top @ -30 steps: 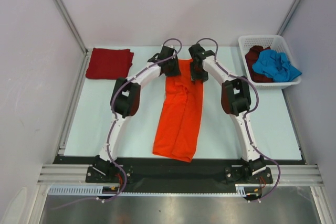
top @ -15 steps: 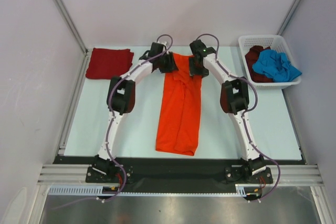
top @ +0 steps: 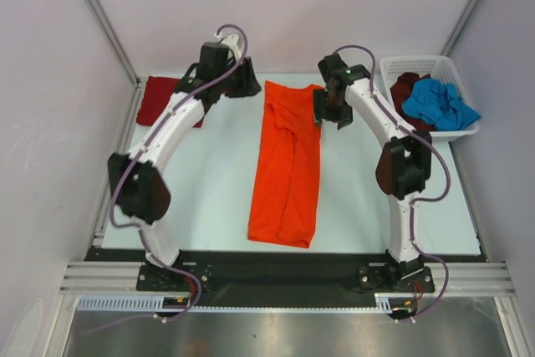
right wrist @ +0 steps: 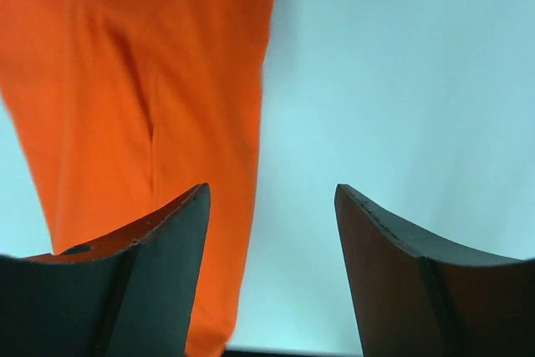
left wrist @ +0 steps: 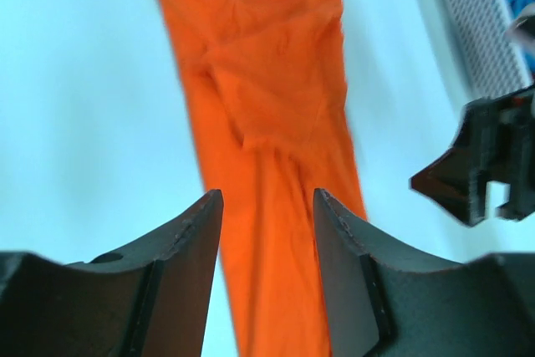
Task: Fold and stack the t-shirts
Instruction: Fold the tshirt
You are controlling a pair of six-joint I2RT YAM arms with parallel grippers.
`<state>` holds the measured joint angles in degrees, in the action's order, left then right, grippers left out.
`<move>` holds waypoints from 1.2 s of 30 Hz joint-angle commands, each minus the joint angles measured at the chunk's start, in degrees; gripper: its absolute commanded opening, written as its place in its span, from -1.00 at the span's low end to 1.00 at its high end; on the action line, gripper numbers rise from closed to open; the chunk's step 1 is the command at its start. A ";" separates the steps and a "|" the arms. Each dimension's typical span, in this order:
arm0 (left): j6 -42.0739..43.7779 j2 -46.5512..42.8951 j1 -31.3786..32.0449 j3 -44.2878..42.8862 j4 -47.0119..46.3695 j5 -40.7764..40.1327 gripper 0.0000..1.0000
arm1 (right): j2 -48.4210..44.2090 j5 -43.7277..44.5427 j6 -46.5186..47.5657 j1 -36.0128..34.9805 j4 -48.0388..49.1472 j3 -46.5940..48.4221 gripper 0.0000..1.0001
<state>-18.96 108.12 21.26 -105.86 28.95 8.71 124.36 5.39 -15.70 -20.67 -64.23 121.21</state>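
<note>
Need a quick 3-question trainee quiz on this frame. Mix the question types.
1. True or false: the orange t-shirt lies on the table, outside the white basket.
2. Which lies uppermost in that basket? A) the blue shirt B) a green shirt C) a yellow shirt
3. Fill in: the left gripper and right gripper both have their fingers ___, holding nothing.

Key: 1 true; 2 A; 3 open.

No text, label, brand, number or sign can be read on anything here.
</note>
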 commanded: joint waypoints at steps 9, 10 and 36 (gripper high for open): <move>-2.22 -29.44 6.24 40.71 3.48 4.47 -0.08 | -34.25 -12.23 -4.06 -19.31 16.66 -48.98 0.23; -2.48 -31.37 7.30 42.48 3.22 4.56 -0.16 | -36.09 -16.68 -5.90 -19.85 18.68 -52.01 0.20; -3.01 -23.04 12.93 62.53 -10.23 29.61 -0.42 | -36.73 -32.02 -9.70 -26.36 39.71 -76.73 -0.35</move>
<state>-22.90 82.52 33.65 -44.80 20.67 32.27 86.52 -24.01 -25.45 -46.78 -26.63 45.43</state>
